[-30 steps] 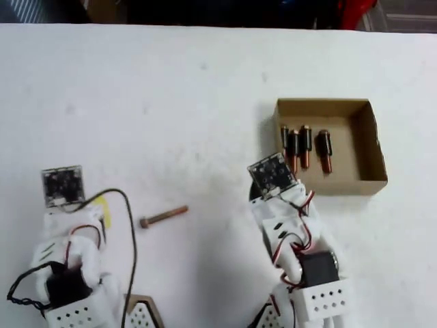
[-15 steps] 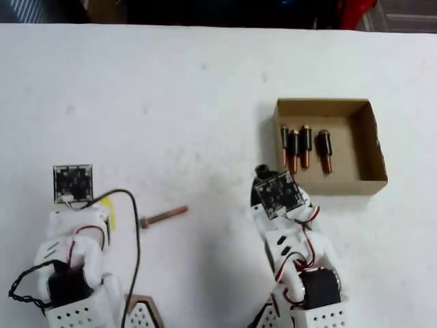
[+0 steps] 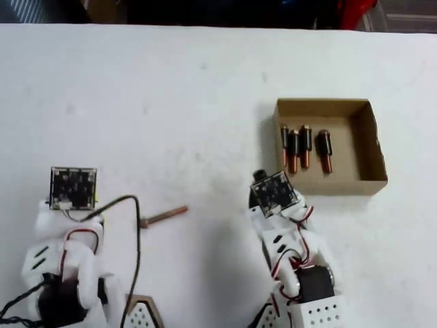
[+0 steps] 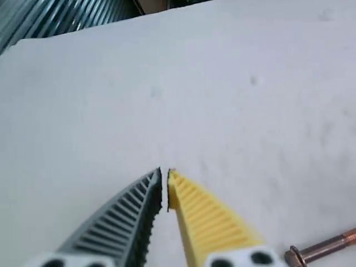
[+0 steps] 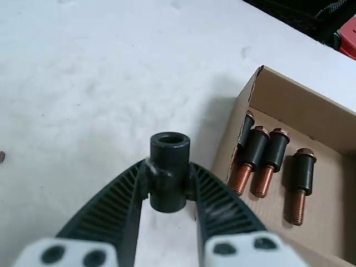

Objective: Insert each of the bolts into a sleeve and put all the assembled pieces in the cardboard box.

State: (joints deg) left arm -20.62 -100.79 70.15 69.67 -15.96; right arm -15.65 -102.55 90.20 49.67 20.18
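A copper bolt (image 3: 164, 216) lies alone on the white table between the two arms; its head end (image 4: 322, 252) shows beside my left gripper. My left gripper (image 4: 164, 189) is shut with nothing in it, its grey and yellow fingers touching above bare table. My right gripper (image 5: 168, 186) is shut on a black sleeve (image 5: 169, 178), held upright with its bore up, just short of the cardboard box (image 3: 375, 154). In the high view the sleeve's top (image 3: 260, 175) peeks out past the right wrist camera. Several bolts fitted with sleeves (image 5: 267, 167) lie side by side in the box (image 5: 334, 125).
The table's far edge runs along the back with dark clutter behind it. Wide bare table lies left of and beyond the box. A black cable (image 3: 133, 232) loops from the left arm close to the loose bolt.
The left arm has swung a little to the right, toward the loose bolt. The right arm has drawn back from the box with the sleeve, whose top now shows.
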